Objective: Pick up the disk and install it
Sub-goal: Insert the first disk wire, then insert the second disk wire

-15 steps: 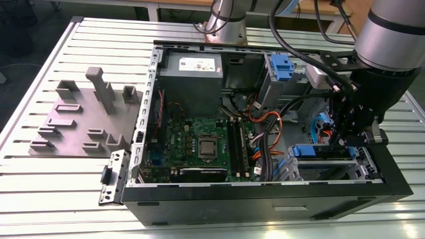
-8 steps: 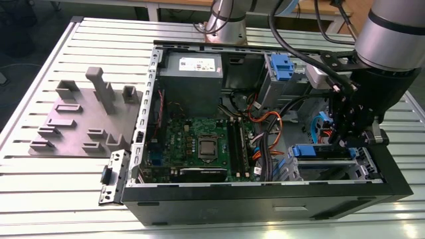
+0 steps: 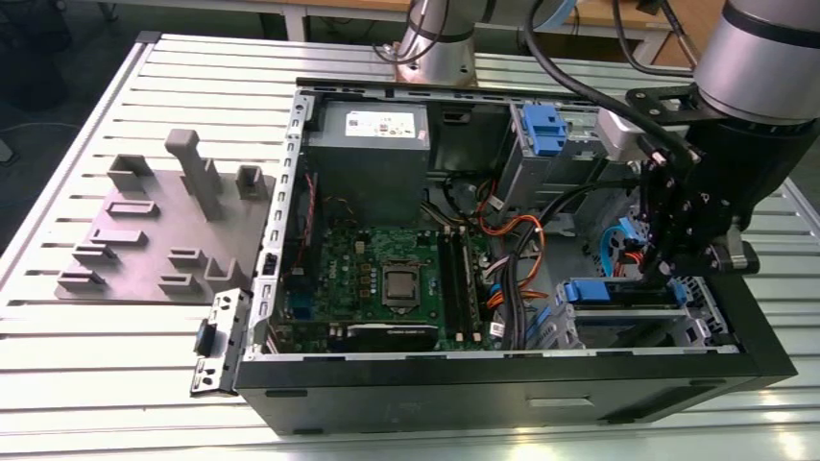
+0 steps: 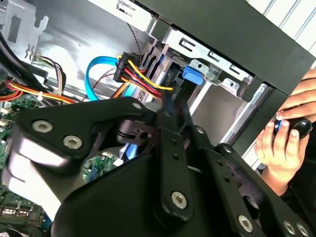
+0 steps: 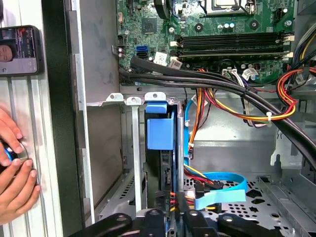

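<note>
Your disk (image 5: 160, 148) stands on edge in the drive cage (image 5: 129, 148) at the case's (image 3: 513, 370) front corner, long axis running into the bay, blue frame tab (image 5: 160, 126) facing the motherboard (image 5: 222, 34). You can see only its blue frame and dark edge; no label is readable. The fingers (image 5: 170, 210) are closing at the top of its end by the front panel.
</note>
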Controlling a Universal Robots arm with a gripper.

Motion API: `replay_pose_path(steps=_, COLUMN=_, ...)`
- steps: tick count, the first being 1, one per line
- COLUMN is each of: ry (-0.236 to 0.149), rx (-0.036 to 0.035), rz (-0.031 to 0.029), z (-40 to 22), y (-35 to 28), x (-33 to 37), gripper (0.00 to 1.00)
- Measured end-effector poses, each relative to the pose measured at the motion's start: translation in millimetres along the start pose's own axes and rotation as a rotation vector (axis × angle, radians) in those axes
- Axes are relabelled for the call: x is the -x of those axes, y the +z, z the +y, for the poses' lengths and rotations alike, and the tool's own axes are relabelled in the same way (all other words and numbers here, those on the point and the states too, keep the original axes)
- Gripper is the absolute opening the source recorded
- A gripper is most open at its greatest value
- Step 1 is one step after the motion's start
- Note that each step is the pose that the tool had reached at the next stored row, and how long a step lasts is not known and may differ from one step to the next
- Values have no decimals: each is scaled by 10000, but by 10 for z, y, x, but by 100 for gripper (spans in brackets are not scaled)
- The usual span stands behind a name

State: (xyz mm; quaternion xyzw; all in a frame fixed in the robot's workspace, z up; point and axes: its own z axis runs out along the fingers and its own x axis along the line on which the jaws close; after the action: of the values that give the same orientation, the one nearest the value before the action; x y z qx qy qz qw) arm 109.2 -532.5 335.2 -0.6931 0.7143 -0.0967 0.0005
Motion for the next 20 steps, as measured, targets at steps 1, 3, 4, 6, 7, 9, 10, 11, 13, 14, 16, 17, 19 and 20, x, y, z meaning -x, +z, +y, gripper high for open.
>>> replay_pose_path(steps=1, ry=-1, rx=0, rz=1, z=0, y=-1, x=0, gripper=16)
replay_pose_path(steps=3, ry=-1, rx=0, rz=1, z=0, y=-1, x=0, gripper=11)
replay_pose_path(steps=4, ry=0, rx=1, rz=2, z=0, y=-1, x=0, gripper=11)
replay_pose_path(steps=6, ry=0, rx=1, rz=1, z=0, y=-1, x=0, gripper=11)
replay_pose_path(steps=7, ry=-1, rx=1, rz=2, z=0, y=-1, x=0, gripper=11)
replay_pose_path(steps=9, ry=-1, rx=4, rz=2, z=0, y=-1, x=0, gripper=11)
replay_pose_path(steps=10, ry=-1, rx=7, rz=2, z=0, y=-1, x=0, gripper=11)
replay_pose_path(steps=11, ry=-1, rx=7, rz=2, z=0, y=-1, x=0, gripper=11)
replay_pose_path(steps=13, ry=-1, rx=7, rz=1, z=0, y=-1, x=0, gripper=11)
replay_pose_path(steps=14, ry=-1, rx=7, rz=2, z=0, y=-1, x=0, gripper=11)
replay_pose_path(steps=16, ry=-1, rx=8, rz=2, z=0, y=-1, x=0, gripper=11)
replay_pose_path(steps=17, ry=-1, rx=8, rz=2, z=0, y=-1, x=0, gripper=11)
replay_pose_path(steps=19, ry=-3, rx=12, rz=2, z=-1, y=-1, x=0, gripper=11)
replay_pose_path(steps=20, ry=-4, rx=17, rz=4, z=-1, y=-7, x=-2, gripper=11)
